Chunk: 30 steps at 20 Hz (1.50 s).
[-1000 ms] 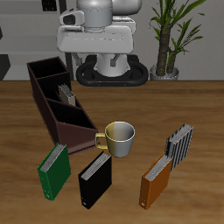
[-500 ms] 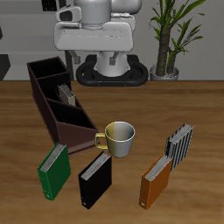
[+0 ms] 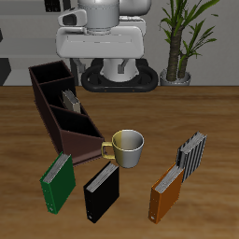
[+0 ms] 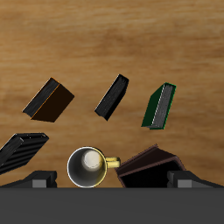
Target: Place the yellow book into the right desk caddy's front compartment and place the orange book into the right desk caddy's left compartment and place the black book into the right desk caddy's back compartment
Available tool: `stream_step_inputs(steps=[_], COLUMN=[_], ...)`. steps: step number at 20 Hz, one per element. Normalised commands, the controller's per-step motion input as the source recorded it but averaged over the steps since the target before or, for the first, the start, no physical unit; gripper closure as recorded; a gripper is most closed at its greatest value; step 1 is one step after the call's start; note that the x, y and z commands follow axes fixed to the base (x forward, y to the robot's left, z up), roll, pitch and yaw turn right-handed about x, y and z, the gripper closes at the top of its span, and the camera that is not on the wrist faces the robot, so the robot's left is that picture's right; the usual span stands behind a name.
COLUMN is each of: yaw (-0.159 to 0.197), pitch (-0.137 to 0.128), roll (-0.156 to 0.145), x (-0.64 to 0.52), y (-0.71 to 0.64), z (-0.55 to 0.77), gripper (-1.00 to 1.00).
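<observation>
With the yellow book already in the caddy, the orange book waits near the front edge; the gripper, empty and spread, should descend squarely over its spine

No legible text, label, brand, number or sign was recorded on any item in either view. The covers of the orange book, the black book, the green book and the striped book were plain or patterned only, with no title that could be read. The right desk caddy and the mug likewise bore no marking.
</observation>
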Motion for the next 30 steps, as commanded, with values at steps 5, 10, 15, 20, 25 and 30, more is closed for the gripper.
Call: stream_step_inputs(steps=[5,10,15,20,25,30], yaw=[-0.005,-0.009,-0.012,-0.006,-0.001,-0.005], pitch=[0.006,0.008,0.006,0.009,0.016,0.007], roll=[-0.015,-0.004,-0.02,-0.008,-0.006,-0.031], x=[0.26,0.23,0.21,0.19,0.09,0.18], y=[0.12,0.19,0.12,0.14,0.12,-0.2], z=[-0.07,-0.1,-0.09,-0.08,-0.06,0.01], gripper=[-1.0,-1.0,-1.0,-1.0,-1.0,-1.0])
